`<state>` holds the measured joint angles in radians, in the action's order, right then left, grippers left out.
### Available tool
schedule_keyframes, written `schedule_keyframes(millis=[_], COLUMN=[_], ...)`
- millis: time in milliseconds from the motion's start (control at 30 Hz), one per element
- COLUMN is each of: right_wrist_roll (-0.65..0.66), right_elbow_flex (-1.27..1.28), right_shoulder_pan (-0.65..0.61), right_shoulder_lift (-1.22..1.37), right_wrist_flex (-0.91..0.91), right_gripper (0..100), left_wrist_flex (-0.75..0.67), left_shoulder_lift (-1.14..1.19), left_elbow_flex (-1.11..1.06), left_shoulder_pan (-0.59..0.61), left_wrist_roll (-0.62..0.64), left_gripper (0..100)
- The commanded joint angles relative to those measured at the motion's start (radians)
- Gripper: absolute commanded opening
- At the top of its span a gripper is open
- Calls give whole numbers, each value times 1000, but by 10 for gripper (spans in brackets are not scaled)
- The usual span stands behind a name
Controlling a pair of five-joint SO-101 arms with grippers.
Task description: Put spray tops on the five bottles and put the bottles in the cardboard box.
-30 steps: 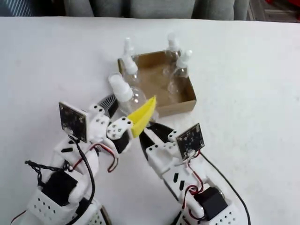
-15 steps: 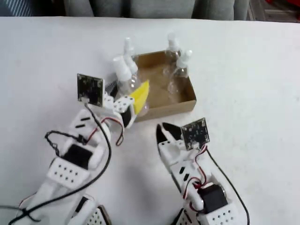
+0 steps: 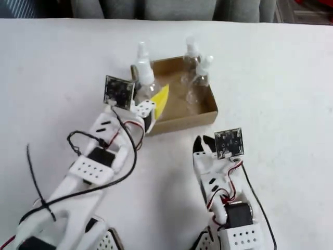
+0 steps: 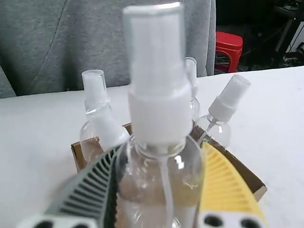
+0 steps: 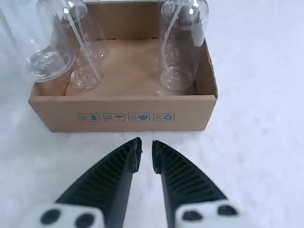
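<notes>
- The left tool (image 3: 152,98) is closed on a clear bottle (image 4: 159,180). Its grey finger (image 4: 90,194) and its yellow finger (image 4: 223,190) press the body of the bottle from two sides.
- This bottle is upright in the grip and carries a white spray top (image 4: 156,85).
- In the high view the held bottle is over the near left part of the cardboard box (image 3: 182,121). In the right wrist view its base is raised beside the left wall of the box and does not rest on the box floor.
- Four more bottles, each with a spray top, are behind it. The corner bottle (image 4: 97,126) is at the far left corner of the box. The rear right bottle (image 3: 192,57) and the front right bottle (image 3: 200,80) stand close together on the far right side, inside the box.
- The right tool (image 5: 145,154) is almost closed. Only a thin gap is between its two black fingers (image 5: 114,180), and it holds nothing.
- It is low over the white worktop (image 3: 270,78), near the front wall of the box, and points toward this wall without touching it.
- The two tools are well apart.
</notes>
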<state>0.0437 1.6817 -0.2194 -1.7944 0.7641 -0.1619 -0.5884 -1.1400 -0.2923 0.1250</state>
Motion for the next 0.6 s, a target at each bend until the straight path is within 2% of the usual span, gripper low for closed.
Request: schedule_keyframes(millis=[0, 200, 567], right_wrist_roll=[14, 14, 14], right_elbow_flex=[9, 9, 9], right_shoulder_pan=[5, 5, 7], right_shoulder_lift=[-4, -4, -4], right_wrist_flex=[4, 4, 4], right_gripper=[16, 16, 16], left_wrist_flex=[-106, -262, -276], left_shoulder_lift=[50, 145, 243], left_elbow_flex=[49, 6, 11], left_shoulder_pan=[33, 35, 54], left_wrist_roll=[-14, -14, -14], left_gripper=[20, 20, 20])
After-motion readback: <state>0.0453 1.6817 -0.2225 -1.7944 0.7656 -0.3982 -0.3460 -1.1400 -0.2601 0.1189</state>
